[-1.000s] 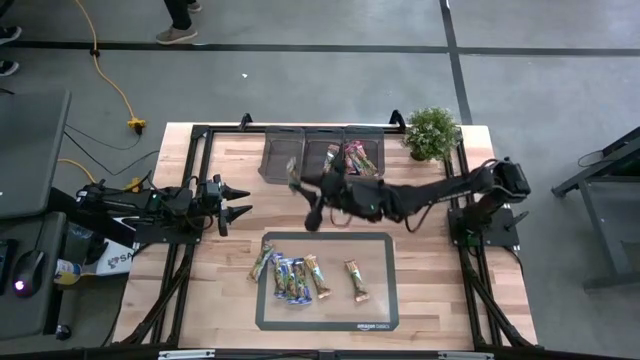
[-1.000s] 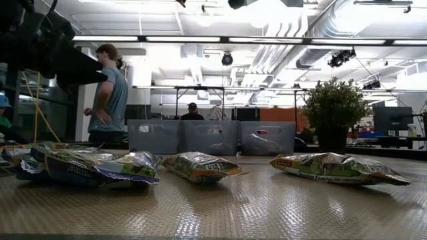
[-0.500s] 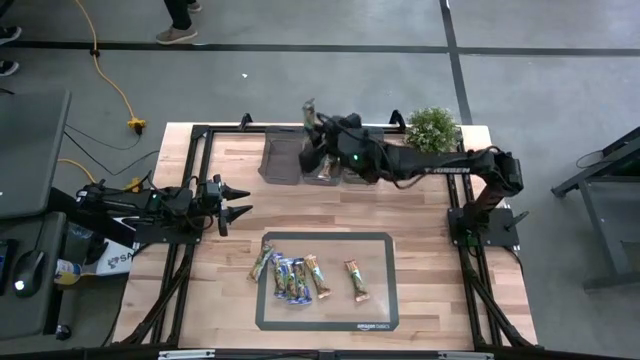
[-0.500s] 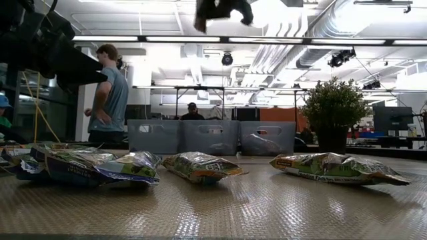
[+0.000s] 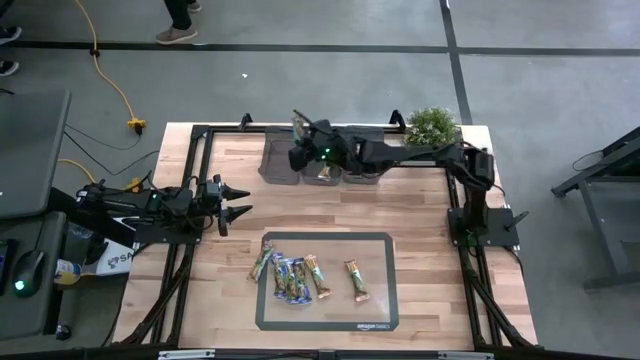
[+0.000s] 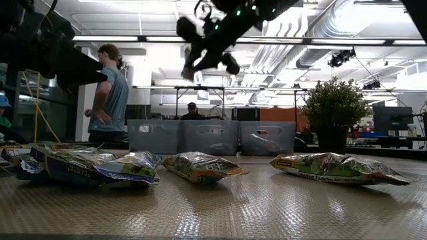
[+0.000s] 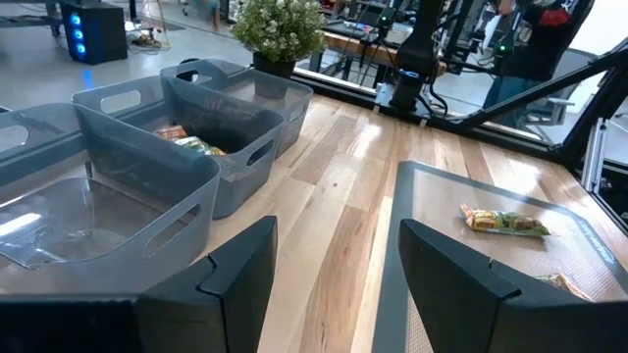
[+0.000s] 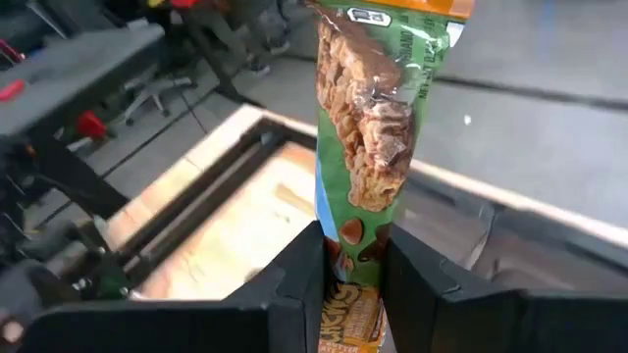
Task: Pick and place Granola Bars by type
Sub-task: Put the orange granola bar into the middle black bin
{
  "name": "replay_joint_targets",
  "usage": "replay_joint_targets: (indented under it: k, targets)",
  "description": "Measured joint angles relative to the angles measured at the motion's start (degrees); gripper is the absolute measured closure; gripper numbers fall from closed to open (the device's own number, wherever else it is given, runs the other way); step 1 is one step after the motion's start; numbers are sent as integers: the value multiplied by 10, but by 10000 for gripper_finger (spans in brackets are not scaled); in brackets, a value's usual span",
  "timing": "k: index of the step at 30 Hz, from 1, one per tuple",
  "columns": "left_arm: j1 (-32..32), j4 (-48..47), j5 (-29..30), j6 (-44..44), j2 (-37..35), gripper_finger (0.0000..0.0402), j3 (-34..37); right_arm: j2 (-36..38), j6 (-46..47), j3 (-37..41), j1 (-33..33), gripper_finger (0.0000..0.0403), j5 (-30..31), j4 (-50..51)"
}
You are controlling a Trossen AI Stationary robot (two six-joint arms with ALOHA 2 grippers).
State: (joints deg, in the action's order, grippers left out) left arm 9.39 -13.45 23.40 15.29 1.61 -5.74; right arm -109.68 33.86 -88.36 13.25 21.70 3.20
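Right wrist view: my right pincer [image 8: 355, 270] squeezes a green granola bar [image 8: 365, 147], maybe above the left bin [image 5: 279, 158]. My left pincer [image 5: 240, 199] waits open.

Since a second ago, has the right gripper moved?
Yes. The right gripper, holding a green granola bar, went from mid-table back to over the leftmost bin.

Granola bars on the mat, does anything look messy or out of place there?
Somewhat. On the mat, five granola bars sit bunched and overlapping at the left side, at differing angles, while one bar lies apart to their right. None looks torn or spilled. The right gripper holds another bar over the left bin.
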Motion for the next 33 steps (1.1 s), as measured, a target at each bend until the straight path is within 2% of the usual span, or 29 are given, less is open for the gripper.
replay_joint_targets:
  k: [7, 11, 14, 22, 33]
  targets:
    - [0, 0, 0, 0, 0, 190, 0, -40, 59, 0, 14, 329, -3, 26]
    - [0, 0, 0, 0, 0, 190, 0, -41, 110, 0, 26, 329, 10, 87]
    - [0, 0, 0, 0, 0, 190, 0, -41, 112, 0, 37, 329, 16, 114]
    - [0, 0, 0, 0, 0, 190, 0, -46, 125, 0, 54, 329, -14, 121]
    - [0, 0, 0, 0, 0, 190, 0, -90, 157, 0, 54, 329, -53, 110]
